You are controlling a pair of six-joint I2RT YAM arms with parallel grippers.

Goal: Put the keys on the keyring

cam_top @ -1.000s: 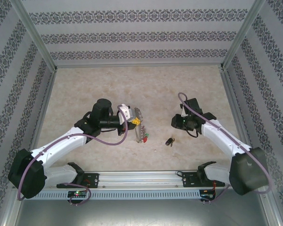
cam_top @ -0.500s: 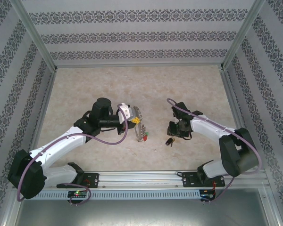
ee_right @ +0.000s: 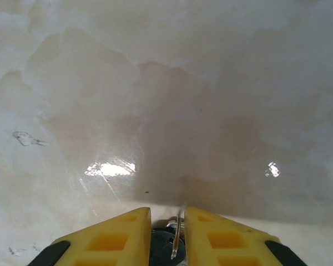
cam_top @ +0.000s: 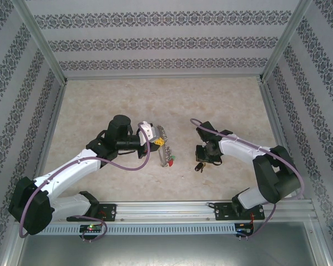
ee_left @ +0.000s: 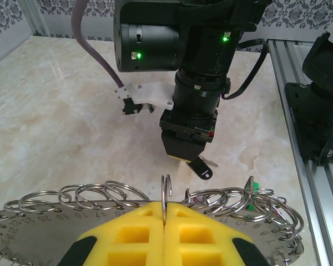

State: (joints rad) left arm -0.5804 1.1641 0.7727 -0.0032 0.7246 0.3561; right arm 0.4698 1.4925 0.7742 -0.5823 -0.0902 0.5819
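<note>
Left wrist view is showing the left pincer with its yellow pads pressed together on the keyring, pinching one thin upright loop at the rim and holding the whole thing up off the table. From above, the keyring is hanging out in front of the left arm. The red key is sitting right at its near end; whether it is threaded on I cannot tell.

The step in hand looks to be picking up the black key. It is lying on the table, well apart from the keyring. The right pincer is pointing down over it. In the right wrist view its pads are standing a narrow gap apart, with the black key's head and a thin wire ring between them. Whether the pads are biting yet or just flanking the key I cannot tell.

Next, I judge, the right pincer is going to need a firm pinch on the key head. Then it needs a clean lift and a carry across to the keyring, with the key's hole left free for threading.
</note>
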